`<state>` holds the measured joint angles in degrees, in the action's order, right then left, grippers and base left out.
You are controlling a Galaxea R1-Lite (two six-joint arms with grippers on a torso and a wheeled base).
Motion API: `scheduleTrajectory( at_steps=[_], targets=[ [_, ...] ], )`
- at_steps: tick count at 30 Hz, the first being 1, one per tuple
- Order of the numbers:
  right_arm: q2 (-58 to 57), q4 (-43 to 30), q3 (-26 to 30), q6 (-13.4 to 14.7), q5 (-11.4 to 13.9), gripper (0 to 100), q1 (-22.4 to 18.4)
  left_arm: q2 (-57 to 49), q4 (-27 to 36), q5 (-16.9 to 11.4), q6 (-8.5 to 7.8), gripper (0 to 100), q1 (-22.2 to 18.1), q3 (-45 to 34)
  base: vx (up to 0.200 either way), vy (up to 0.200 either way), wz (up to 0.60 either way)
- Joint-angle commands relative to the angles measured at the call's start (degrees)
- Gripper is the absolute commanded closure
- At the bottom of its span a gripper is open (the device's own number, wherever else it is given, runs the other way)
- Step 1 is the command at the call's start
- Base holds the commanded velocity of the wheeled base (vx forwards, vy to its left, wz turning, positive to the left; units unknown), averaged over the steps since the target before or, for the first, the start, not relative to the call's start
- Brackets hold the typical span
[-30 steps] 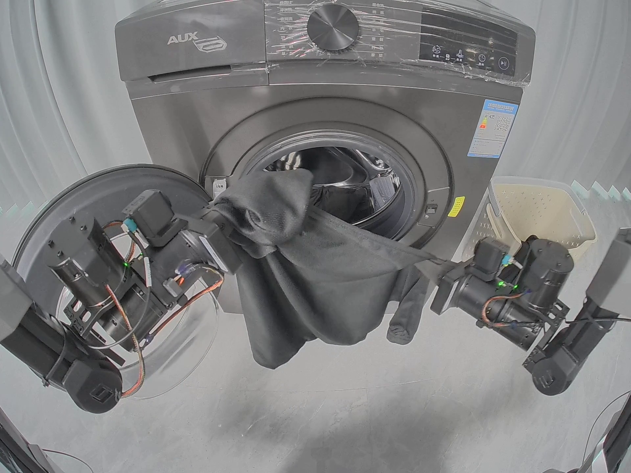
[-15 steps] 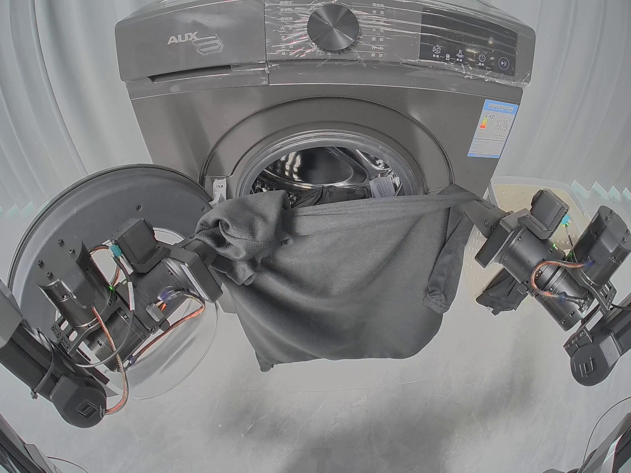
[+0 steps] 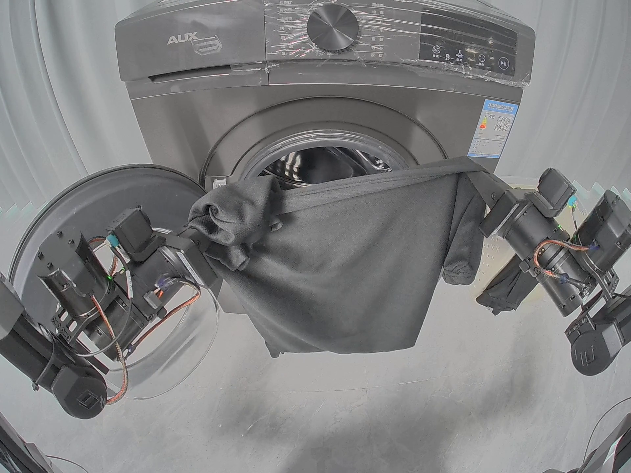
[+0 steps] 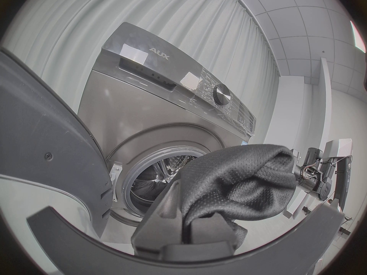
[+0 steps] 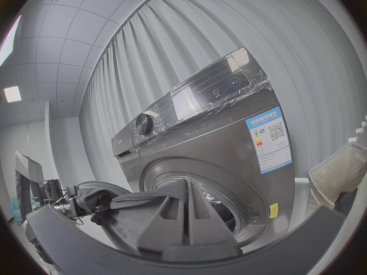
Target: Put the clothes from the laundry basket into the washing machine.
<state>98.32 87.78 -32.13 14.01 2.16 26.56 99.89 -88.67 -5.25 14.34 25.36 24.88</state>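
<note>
A dark grey garment [image 3: 355, 264] hangs stretched across the front of the washing machine's open drum [image 3: 322, 162]. My left gripper [image 3: 205, 243] is shut on its bunched left end, low beside the door hinge. My right gripper [image 3: 478, 180] is shut on the other end, higher, at the drum's right rim. The left wrist view has the fingers [image 4: 172, 214] clamped on the bunched cloth [image 4: 237, 176]. From the right wrist, the cloth [image 5: 153, 197] runs from the closed fingers [image 5: 202, 218] across to the other arm. The garment's lower part sags toward the floor.
The round machine door [image 3: 98, 211] stands swung open to the left, behind my left arm. The beige laundry basket [image 5: 336, 172] stands right of the machine, with a dark cloth [image 3: 506, 290] hanging from it behind my right arm. Bare grey floor lies in front.
My right gripper has risen and swung right with its end of the garment, pulling it taut across the drum opening. My left gripper has drawn slightly down and left.
</note>
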Motion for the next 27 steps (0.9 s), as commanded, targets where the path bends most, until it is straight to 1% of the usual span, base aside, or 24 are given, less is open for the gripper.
scheduleTrajectory(
  at_steps=[1, 9, 27],
  targets=[
    [-0.1, -0.1, -0.6, 0.0, 0.0, 100, -0.1, -0.2, 0.0, 0.0, 0.08, 100, -0.2, 0.3, 0.000, 0.000, 0.00],
    [0.1, -0.1, -0.5, 0.0, 0.0, 100, -0.1, -0.4, 0.0, 0.1, 0.34, 100, -0.9, 1.6, 0.000, 0.000, 0.00],
    [-0.1, -0.2, 0.0, 0.0, 0.0, 100, -0.1, -0.8, 0.0, 0.0, 0.61, 100, -0.9, 1.8, 0.000, 0.000, 0.00]
  ],
)
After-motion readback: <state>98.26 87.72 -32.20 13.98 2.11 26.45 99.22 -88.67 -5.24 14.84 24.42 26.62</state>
